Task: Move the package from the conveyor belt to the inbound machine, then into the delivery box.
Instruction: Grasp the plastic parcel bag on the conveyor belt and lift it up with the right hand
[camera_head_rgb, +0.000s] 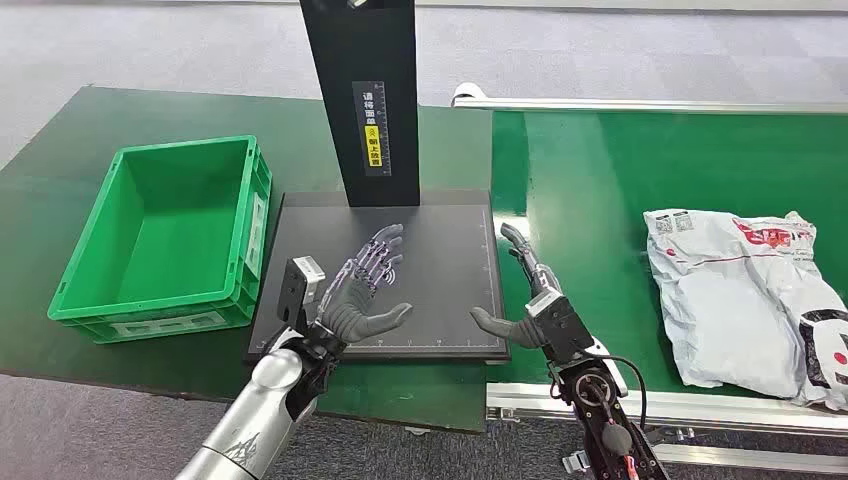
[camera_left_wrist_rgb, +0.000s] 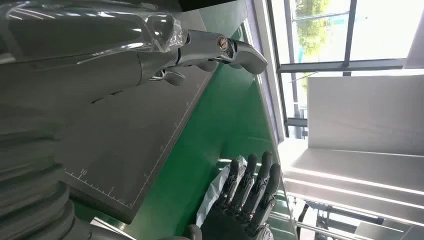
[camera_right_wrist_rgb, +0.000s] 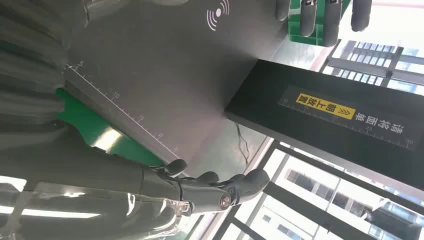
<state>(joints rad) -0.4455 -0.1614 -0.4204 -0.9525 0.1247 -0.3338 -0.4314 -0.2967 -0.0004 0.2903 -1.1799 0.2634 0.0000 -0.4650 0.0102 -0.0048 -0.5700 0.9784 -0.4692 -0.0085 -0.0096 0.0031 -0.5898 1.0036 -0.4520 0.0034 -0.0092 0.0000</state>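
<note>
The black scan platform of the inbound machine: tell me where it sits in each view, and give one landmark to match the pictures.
Head view: the scan platform lies centre, between the green box and the conveyor belt.
Left wrist view: its ruled corner lies beneath the left hand.
Right wrist view: it spreads across the upper middle, with a white wireless symbol.
Shared landmark: the white ruler scale along the platform's edge.
</note>
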